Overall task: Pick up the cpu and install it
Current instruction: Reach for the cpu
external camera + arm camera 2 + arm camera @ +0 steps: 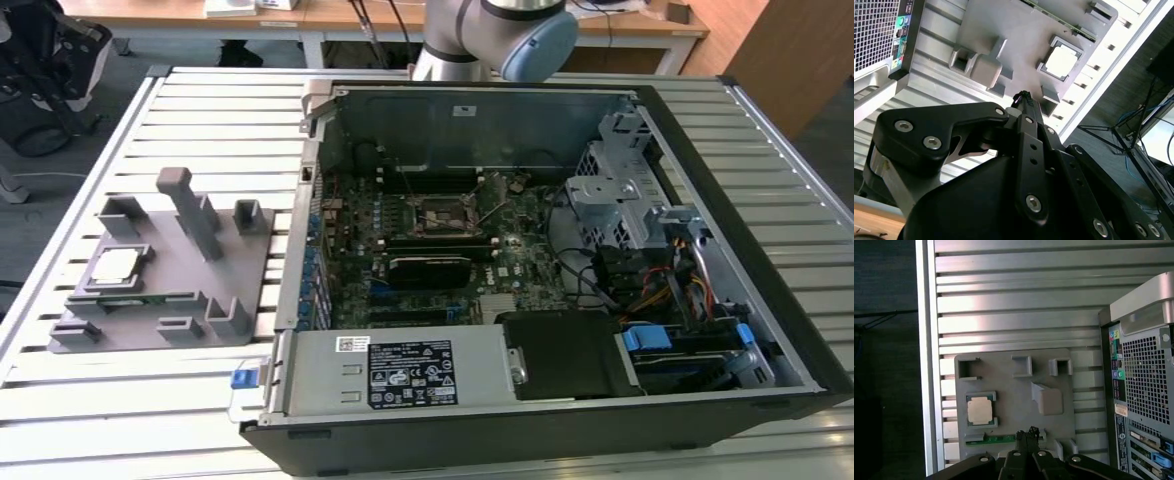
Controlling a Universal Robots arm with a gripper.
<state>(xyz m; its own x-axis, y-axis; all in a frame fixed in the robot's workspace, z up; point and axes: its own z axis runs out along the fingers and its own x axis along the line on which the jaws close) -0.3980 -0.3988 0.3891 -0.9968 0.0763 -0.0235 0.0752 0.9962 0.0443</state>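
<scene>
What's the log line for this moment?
cpu: in grey fixture plate pocket | claw: shut, empty, apart from cpu | install: not done

A grey plastic fixture plate [167, 272] with upright posts lies on the slatted aluminium table [200, 110], at the exterior view's left. The cpu [114, 265], a small flat square chip with a silver-grey metal top, sits in a low frame on this plate. Just beside the plate, toward the exterior view's right, lies an open black computer case [534, 440]. A dark green motherboard [350, 210] with a square socket [445, 215] is inside it. A grey robot arm [461, 45] with a pale blue joint cap stands behind the case.
</scene>
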